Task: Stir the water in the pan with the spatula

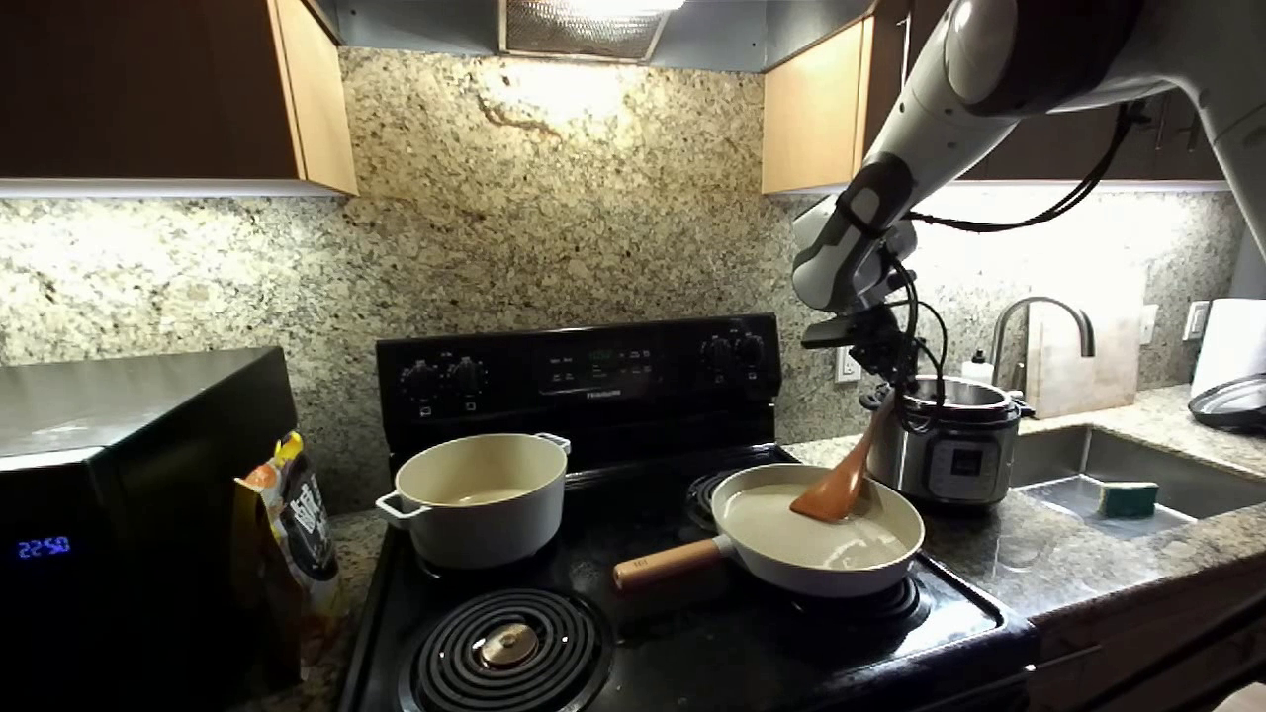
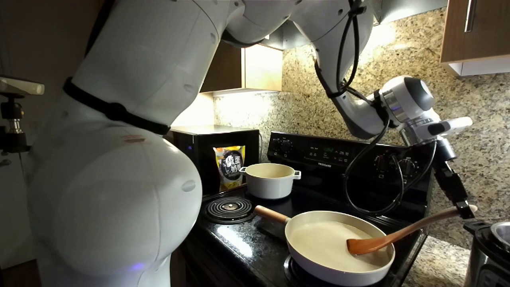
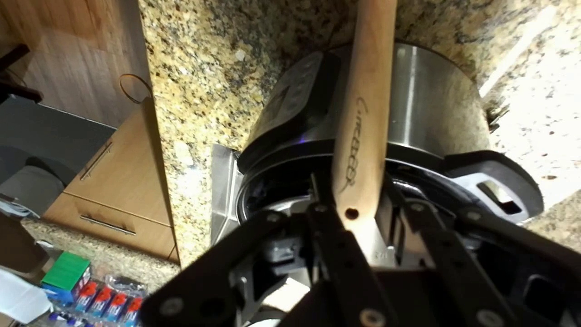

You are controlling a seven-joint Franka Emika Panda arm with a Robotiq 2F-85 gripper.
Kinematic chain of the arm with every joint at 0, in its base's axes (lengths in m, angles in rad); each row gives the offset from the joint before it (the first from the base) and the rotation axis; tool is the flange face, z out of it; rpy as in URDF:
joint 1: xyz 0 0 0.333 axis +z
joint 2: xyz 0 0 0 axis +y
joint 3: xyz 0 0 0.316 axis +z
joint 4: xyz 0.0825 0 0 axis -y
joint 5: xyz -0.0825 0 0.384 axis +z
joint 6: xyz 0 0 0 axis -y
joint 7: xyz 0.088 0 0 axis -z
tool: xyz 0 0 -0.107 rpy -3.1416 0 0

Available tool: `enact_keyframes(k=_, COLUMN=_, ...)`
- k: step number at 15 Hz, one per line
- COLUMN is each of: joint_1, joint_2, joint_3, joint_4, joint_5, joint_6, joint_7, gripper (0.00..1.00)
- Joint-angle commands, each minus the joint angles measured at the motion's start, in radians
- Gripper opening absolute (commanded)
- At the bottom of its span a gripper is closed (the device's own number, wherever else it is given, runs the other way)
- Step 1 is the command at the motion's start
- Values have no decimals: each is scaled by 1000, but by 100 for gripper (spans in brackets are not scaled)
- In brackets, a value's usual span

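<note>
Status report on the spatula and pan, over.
Gripper closed on spatula. Blade inside pan, apparently touching water. Electric cooker close to gripper; possible snag.

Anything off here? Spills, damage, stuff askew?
Nothing stands out. The wide cream-white frying pan sits on the black coil stove; the orange-brown wooden spatula has its blade inside, its handle held by the black gripper. No clear spill or damage shows, though glare on the stove could hide small drips.
</note>
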State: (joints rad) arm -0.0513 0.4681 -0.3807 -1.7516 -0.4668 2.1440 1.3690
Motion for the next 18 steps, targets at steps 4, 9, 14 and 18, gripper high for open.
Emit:
enact_keyframes(k=4, joint_1=71, joint_2=-30, joint_3=22, joint_4=-9, joint_5=-138, joint_6=-27, joint_7=64, gripper=8)
enact_keyframes(k=9, joint_1=75, joint_2=-18, joint_3=63, joint_4=-18, joint_5=-168, joint_6=-13, joint_7=59, gripper=8)
enact_keyframes(k=14, joint_1=78, joint_2=-29, joint_3=83, joint_4=-52, joint_5=-174, joint_6=1, joint_7=62, gripper=8)
enact_keyframes(k=18, joint_1=90, joint_2=-50, joint_3=98, joint_4=-115, joint_5=-199, joint_6=16, joint_7=70, gripper=8)
